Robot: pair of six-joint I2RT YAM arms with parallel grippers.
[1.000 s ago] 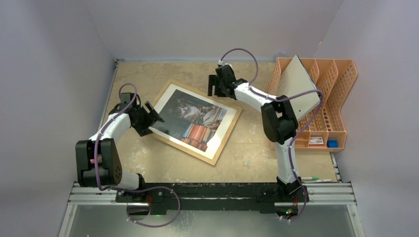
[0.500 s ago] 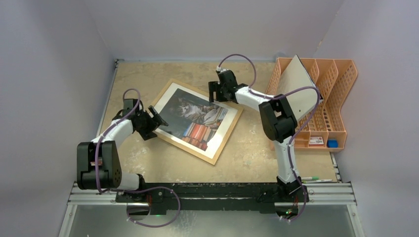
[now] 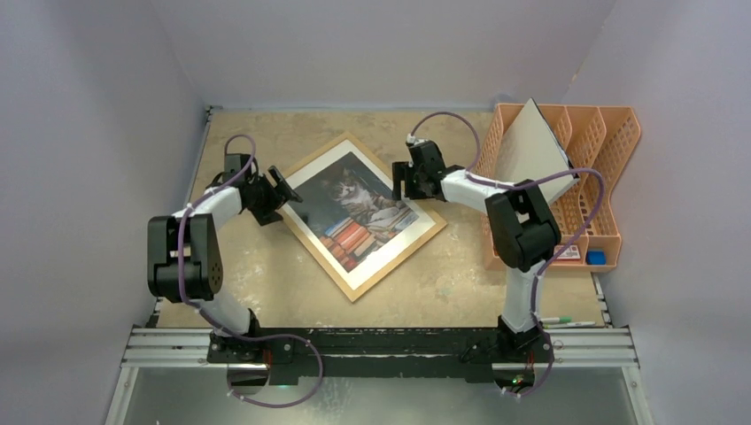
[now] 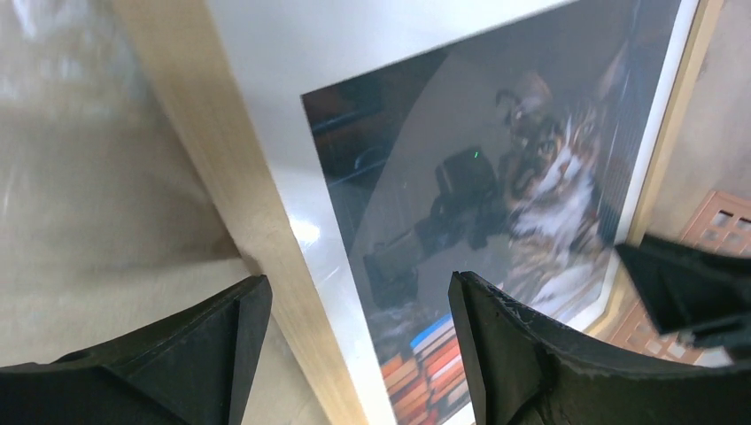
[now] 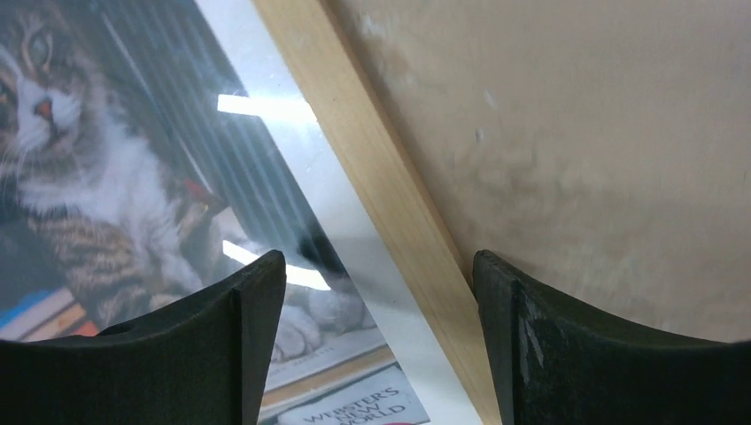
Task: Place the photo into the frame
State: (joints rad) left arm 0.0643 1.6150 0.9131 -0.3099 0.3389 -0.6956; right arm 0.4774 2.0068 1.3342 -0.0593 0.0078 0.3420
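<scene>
The light-wood frame (image 3: pixel 353 295) lies flat on the table, turned like a diamond, with the cat photo (image 3: pixel 363 208) inside it behind a white mat. My left gripper (image 3: pixel 285 188) is open at the frame's left corner. In the left wrist view its jaws (image 4: pixel 354 283) straddle the wooden rim (image 4: pixel 204 150), with the photo (image 4: pixel 496 177) beyond. My right gripper (image 3: pixel 400 181) is open at the upper right edge. In the right wrist view its jaws (image 5: pixel 379 258) straddle the rim (image 5: pixel 372 150) beside the photo (image 5: pixel 97 150).
An orange plastic file rack (image 3: pixel 602 177) stands at the right, with a grey-white board (image 3: pixel 531 155) leaning in it and a small blue item (image 3: pixel 596 258) in its front tray. Pens (image 3: pixel 562 321) lie near the right arm's base.
The frame with the photo has turned clockwise into a diamond. My left gripper moved farther from the base along its left side. My right gripper shifted right and nearer, staying at the upper right edge.
</scene>
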